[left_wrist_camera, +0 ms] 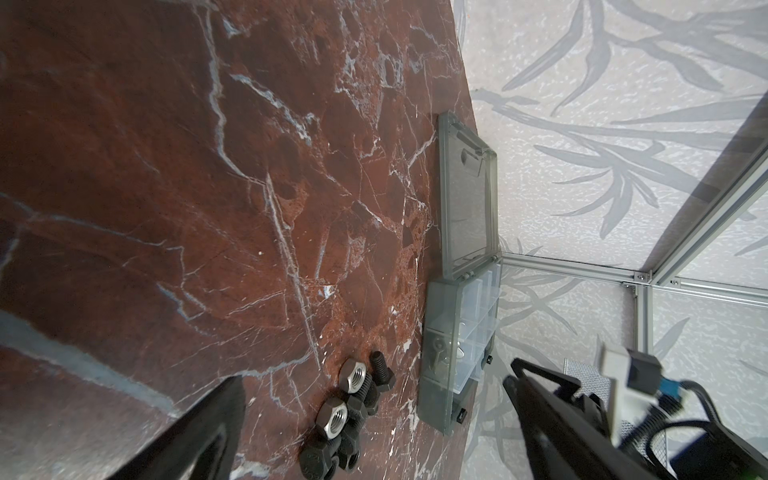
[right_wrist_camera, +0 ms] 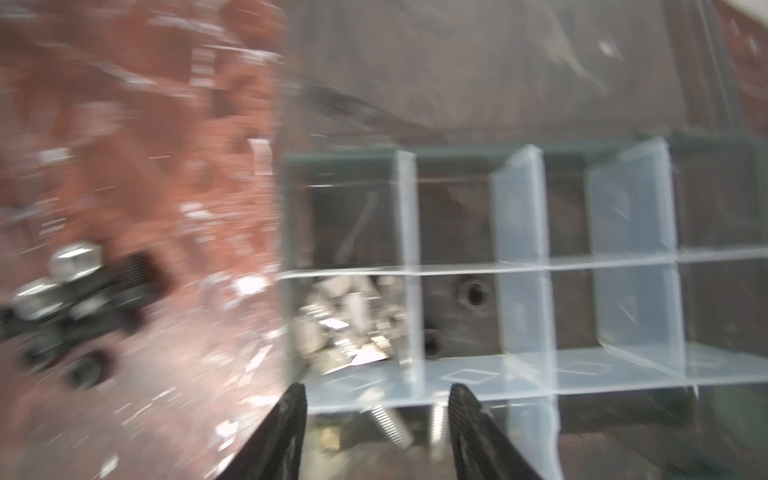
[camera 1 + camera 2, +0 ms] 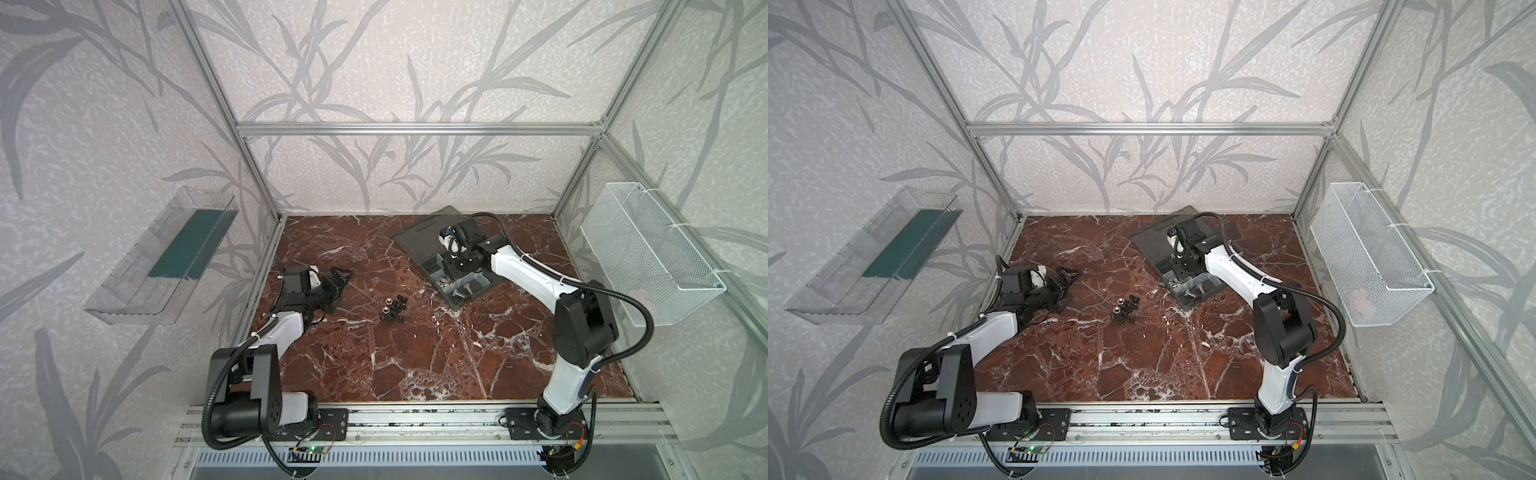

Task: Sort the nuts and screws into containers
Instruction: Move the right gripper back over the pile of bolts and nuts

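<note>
The unsorted screws (image 1: 380, 368) and nuts (image 1: 353, 376) lie heaped on the table (image 3: 415, 365) close ahead of the left gripper (image 3: 342, 292), whose jaws gape wide, while the right gripper (image 2: 377, 388) (jaws apart, empty) hangs over the containers (image 2: 517, 208), well apart from that heap.

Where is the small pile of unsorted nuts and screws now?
In both top views the pile lies on the marble table near its middle, between the left gripper and the organiser box, touching neither.

One organiser box (image 3: 417, 237), one basket (image 3: 648, 253), one tray (image 3: 129, 291)
</note>
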